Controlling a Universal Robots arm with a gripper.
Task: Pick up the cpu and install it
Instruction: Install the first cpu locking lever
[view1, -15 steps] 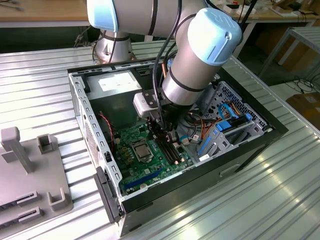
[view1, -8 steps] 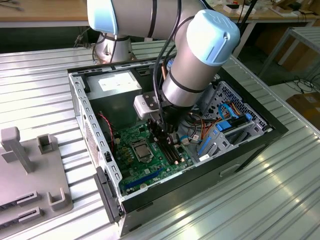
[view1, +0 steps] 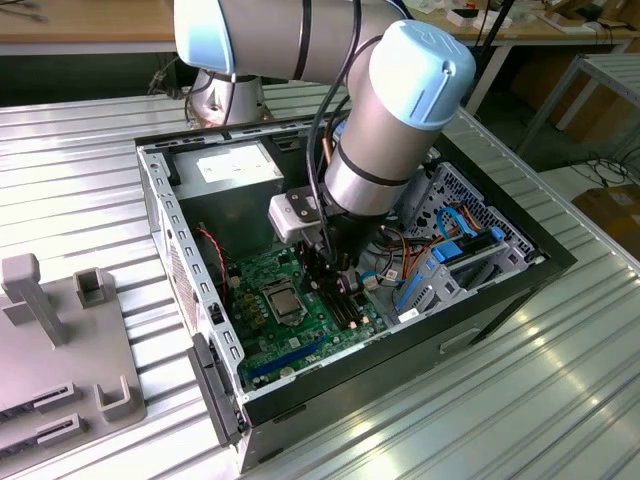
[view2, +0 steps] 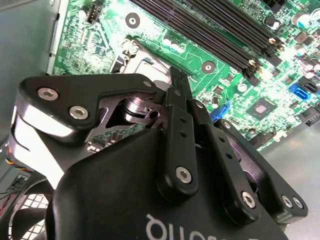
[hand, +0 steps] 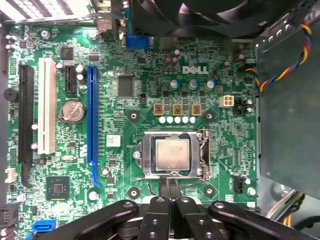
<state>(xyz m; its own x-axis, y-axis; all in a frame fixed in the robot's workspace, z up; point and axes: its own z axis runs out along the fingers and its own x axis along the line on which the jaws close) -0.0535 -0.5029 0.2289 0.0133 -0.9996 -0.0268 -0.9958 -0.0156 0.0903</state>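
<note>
Ribbed metal bench (view1: 90, 170), open PC case (view1: 160, 215). Black gripper (hand: 169, 186) pinched shut, empty, tips just beside small silver-grey square cpu (hand: 172, 155) already sitting in socket (hand: 141, 159); seating looks done, next probably latching.

cpu (hand: 172, 156): dull brushed metal lid, silvery frame around it. Motherboard (hand: 120, 100): glossy green board. Gripper (view2: 179, 92): matt black with bright screw heads. Case (view1: 165, 215): bare sheet metal. Table (view1: 90, 190): ribbed shiny metal.

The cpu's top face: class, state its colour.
Plain silver-grey metal. The cpu shows best in the first wrist view, seated in its socket on the green board.
</note>
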